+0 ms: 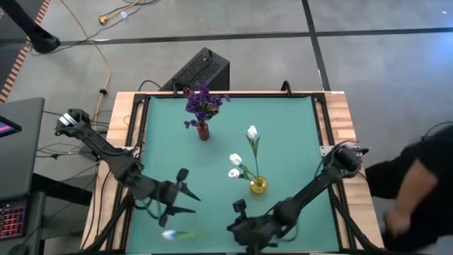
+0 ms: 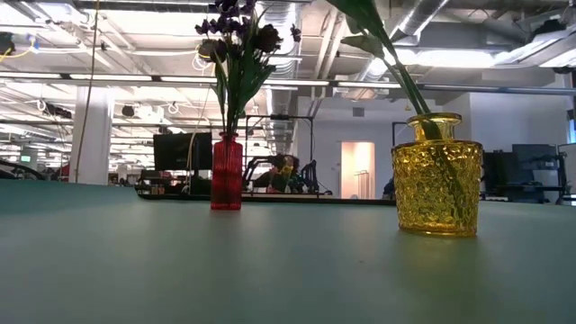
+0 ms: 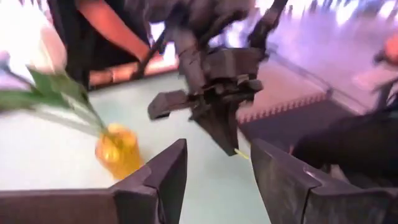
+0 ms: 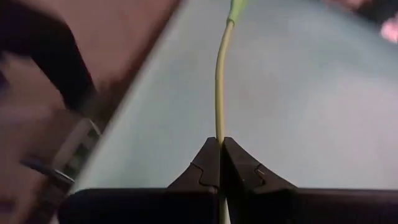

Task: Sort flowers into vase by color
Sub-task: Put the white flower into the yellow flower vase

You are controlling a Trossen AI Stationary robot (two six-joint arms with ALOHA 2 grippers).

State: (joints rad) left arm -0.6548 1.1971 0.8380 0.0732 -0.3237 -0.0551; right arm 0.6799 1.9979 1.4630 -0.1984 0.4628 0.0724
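From above, the right tool (image 1: 249,237) sits at the near edge of the worktop (image 1: 297,134), a white flower (image 1: 173,234) held in it by the stem, head out to the left, below the left tool (image 1: 185,196). The yellow vase (image 1: 258,185) stands beyond.

Left wrist: fingers spread, empty.

Right wrist: fingers pressed onto a thin stem (image 4: 219,81). It looks light, bendy and slippery; low on the stem seems the safest hold.

Two vases on the teal table, level view.
Red vase (image 2: 226,171) upright, holding purple flowers (image 2: 236,36); yellow textured glass vase (image 2: 436,175) nearer, well apart to its right, holding green stems (image 2: 396,67). Office room behind.
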